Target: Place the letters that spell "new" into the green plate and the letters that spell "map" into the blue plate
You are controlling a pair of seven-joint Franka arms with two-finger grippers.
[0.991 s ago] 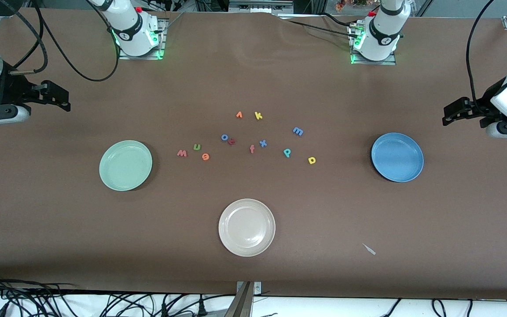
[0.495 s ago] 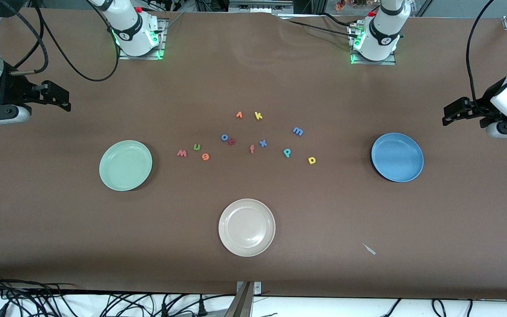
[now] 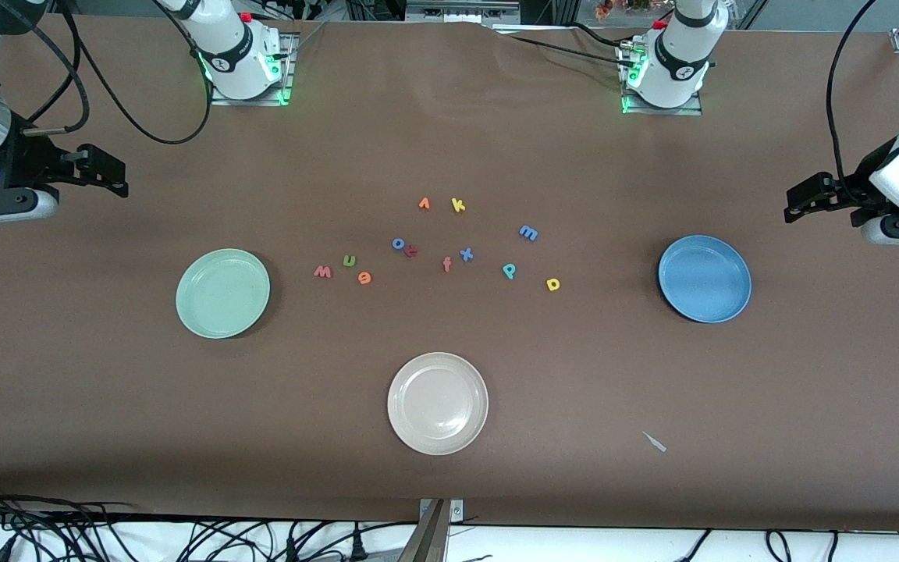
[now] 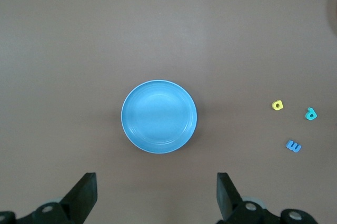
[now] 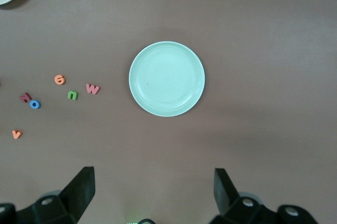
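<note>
The pale green plate (image 3: 222, 293) lies toward the right arm's end of the table, and the blue plate (image 3: 704, 279) toward the left arm's end. Between them lie the red-pink "w" (image 3: 323, 272), green "n" (image 3: 349, 261), orange "e" (image 3: 364, 278), blue "m" (image 3: 528, 232), teal "p" (image 3: 509, 271) and yellow "a" (image 3: 552, 284). My right gripper (image 3: 106, 178) hangs open and empty over the table's end, with the green plate (image 5: 167, 79) below it. My left gripper (image 3: 802, 200) hangs open and empty near the blue plate (image 4: 159, 116).
A cream-white plate (image 3: 438, 403) sits nearer to the front camera than the letters. Other loose letters lie among them: a blue "o" (image 3: 398, 243), a salmon "f" (image 3: 447, 264), a blue "x" (image 3: 466, 254), a yellow "k" (image 3: 458, 205) and an orange angular one (image 3: 424, 204). A small scrap (image 3: 655, 442) lies near the front edge.
The right gripper has crept slightly down over the table. The left arm, plates and letters have not moved.
</note>
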